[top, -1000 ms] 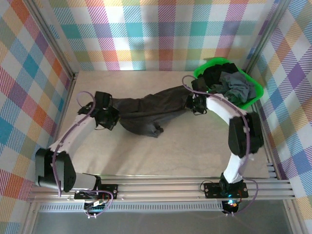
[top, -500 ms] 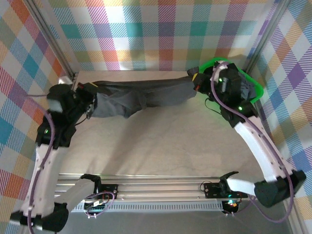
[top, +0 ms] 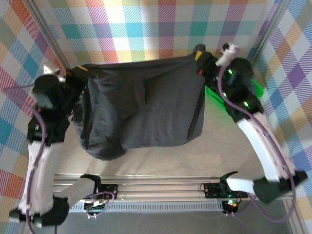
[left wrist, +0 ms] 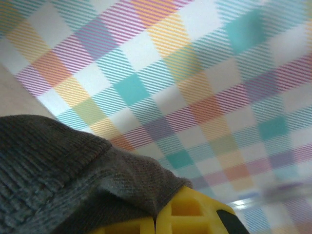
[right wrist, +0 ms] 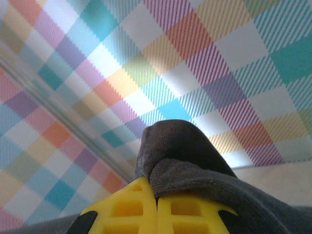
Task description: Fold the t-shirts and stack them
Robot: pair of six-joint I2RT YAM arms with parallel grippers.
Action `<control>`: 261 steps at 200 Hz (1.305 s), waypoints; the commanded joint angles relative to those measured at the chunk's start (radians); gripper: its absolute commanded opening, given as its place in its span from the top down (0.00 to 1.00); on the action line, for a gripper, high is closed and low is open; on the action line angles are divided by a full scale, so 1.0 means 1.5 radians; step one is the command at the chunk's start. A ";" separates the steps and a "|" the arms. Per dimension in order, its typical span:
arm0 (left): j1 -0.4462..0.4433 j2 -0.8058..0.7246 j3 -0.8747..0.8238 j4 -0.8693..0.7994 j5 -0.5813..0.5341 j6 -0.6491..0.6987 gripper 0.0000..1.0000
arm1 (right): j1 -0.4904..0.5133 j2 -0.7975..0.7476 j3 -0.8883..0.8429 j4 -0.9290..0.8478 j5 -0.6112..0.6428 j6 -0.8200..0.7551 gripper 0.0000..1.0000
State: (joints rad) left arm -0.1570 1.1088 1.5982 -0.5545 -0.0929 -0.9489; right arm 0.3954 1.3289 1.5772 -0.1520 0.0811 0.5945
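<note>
My left claw (top: pixel 82 73) is pinched tight on one top corner of a dark grey t-shirt (top: pixel 141 107). My right claw (top: pixel 200 61) is pinched tight on the other top corner. Both claws are up high and far apart, and the t-shirt hangs between them like a sheet on a line. Its bottom edge droops low under my claws, over the tabletop (top: pixel 224 146). I cannot tell if it touches. From my left wrist I see my yellow fingertips (left wrist: pixel 187 212) pressed together with the cloth bunched on top of them. My right wrist shows the same thing there. The green basket (top: pixel 260 90) is just beside my right claw and lower down, mostly hidden behind my arm. I think this is the spreading-out step. The t-shirt is opened up but not lying flat, and no fold is made yet. One flap of cloth, maybe a sleeve, flops across the front. Next I think both claws need to come down together, so the bottom edge lands first and the rest lies down smooth. They should move at the same speed, wide apart, and not let go too soon.
</note>
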 commanded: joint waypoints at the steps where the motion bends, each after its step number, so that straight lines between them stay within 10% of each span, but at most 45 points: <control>1: 0.054 0.148 0.051 -0.003 -0.030 0.011 1.00 | -0.039 0.168 0.095 0.012 0.028 0.001 1.00; 15: 0.090 0.261 0.085 0.003 0.012 0.003 1.00 | -0.062 0.307 0.217 -0.036 -0.019 0.013 1.00; 23: 0.116 0.330 0.104 0.021 0.072 -0.004 0.98 | -0.070 0.395 0.315 -0.098 -0.051 0.017 0.83; 44: 0.158 0.488 0.230 -0.087 0.166 -0.012 0.51 | -0.073 0.597 0.610 -0.311 -0.106 -0.008 0.40; 66: 0.146 0.463 0.229 -0.136 0.121 0.054 0.32 | -0.071 0.671 0.736 -0.467 -0.124 -0.019 0.38; 117: 0.096 0.227 -0.174 -0.143 0.158 0.062 0.37 | -0.056 0.305 -0.003 -0.174 -0.073 0.016 0.42; 162: 0.073 0.055 -0.503 -0.145 0.226 0.020 0.49 | -0.090 0.131 -0.335 -0.140 -0.051 0.017 0.43; 261: 0.072 0.108 -0.603 -0.098 0.229 0.028 0.52 | -0.219 0.246 -0.409 -0.121 -0.278 -0.056 0.50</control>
State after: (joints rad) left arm -0.0494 1.2469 0.6956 -0.7212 0.2531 -0.9043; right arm 0.0666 1.6737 0.9401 -0.3473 -0.2451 0.5209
